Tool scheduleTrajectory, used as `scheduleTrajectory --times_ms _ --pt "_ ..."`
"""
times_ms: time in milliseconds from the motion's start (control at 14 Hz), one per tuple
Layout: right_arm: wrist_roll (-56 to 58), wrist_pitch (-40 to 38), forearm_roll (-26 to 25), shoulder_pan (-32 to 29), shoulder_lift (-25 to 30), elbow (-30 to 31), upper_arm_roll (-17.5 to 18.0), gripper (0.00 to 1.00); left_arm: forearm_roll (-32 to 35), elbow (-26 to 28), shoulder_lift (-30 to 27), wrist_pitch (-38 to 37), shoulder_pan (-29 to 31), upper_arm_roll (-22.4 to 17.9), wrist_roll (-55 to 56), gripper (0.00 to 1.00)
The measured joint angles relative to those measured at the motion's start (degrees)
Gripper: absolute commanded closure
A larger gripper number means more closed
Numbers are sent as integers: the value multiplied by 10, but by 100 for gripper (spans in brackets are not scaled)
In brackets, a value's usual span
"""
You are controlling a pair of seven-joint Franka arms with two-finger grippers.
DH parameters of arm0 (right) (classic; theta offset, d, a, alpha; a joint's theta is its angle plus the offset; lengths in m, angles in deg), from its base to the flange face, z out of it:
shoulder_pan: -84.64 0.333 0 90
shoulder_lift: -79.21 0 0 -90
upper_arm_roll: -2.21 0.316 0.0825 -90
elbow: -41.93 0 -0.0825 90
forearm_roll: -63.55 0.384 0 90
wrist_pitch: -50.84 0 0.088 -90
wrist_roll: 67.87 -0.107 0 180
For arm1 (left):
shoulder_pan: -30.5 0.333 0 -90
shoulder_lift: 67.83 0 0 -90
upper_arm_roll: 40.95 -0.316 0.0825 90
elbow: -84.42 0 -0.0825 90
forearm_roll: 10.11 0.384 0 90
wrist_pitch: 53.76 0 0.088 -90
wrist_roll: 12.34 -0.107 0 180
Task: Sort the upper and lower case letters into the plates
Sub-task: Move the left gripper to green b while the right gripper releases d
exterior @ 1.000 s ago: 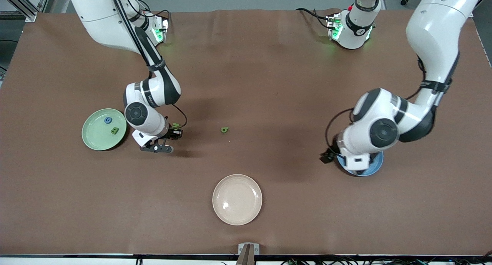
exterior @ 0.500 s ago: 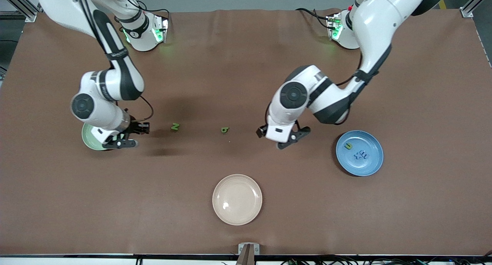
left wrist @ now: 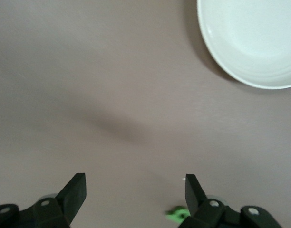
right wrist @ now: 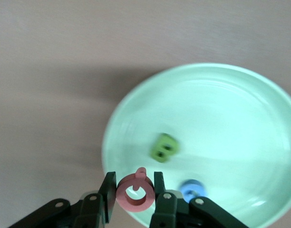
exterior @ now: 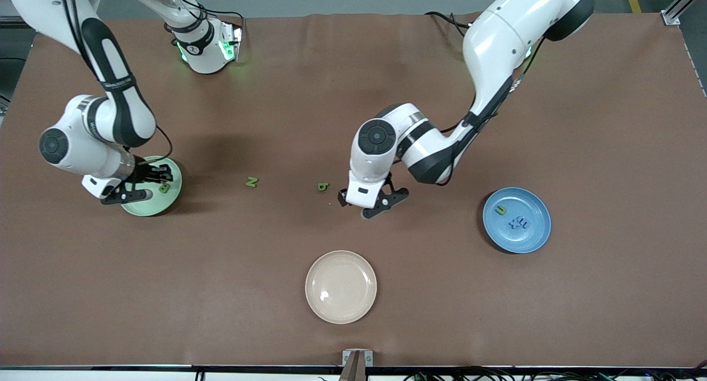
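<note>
My right gripper (exterior: 130, 196) hangs over the pale mint green plate (exterior: 158, 205) and is shut on a pink round letter (right wrist: 135, 192). That plate (right wrist: 240, 118) holds a green letter (right wrist: 164, 147) and a blue letter (right wrist: 190, 188). My left gripper (exterior: 381, 204) is open and empty, low over the table beside a small green letter (exterior: 323, 186), which shows by one fingertip (left wrist: 195, 187) in the left wrist view (left wrist: 176, 215). A green N (exterior: 252, 181) lies between that letter and the mint plate. The blue plate (exterior: 533, 237) holds a yellow-green letter (exterior: 500, 210) and blue letters (exterior: 519, 222).
A cream-beige plate (exterior: 341, 301) without letters sits nearer to the front camera than the loose letters; it also shows in the left wrist view (left wrist: 252, 42). Brown table cover spreads all around.
My right arm swung from beside the green N to over the mint plate with the pink letter. My left arm swung from over the blue plate to beside the small green letter.
</note>
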Motion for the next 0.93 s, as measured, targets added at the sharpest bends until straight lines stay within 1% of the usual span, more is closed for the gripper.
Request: scheduleTrajectory --times_ms 214,357,643,786,929 --pt "45 25 -9 -33 -2 2 0 92 0 -18 39 78 -22 -5 116 13" --pt "69 61 -15 -52 -14 6 0 92 0 -21 53 103 -40 -18 201 14" --pt "85 94 -31 -76 -53 6 0 91 0 -23 61 109 -63 -30 345 17" --pt "87 100 -35 -80 -61 4 0 91 -6 -23 66 109 -75 -31 397 20" --pt "87 102 -42 -82 -61 3 0 88 -16 -23 73 109 -84 -33 427 24"
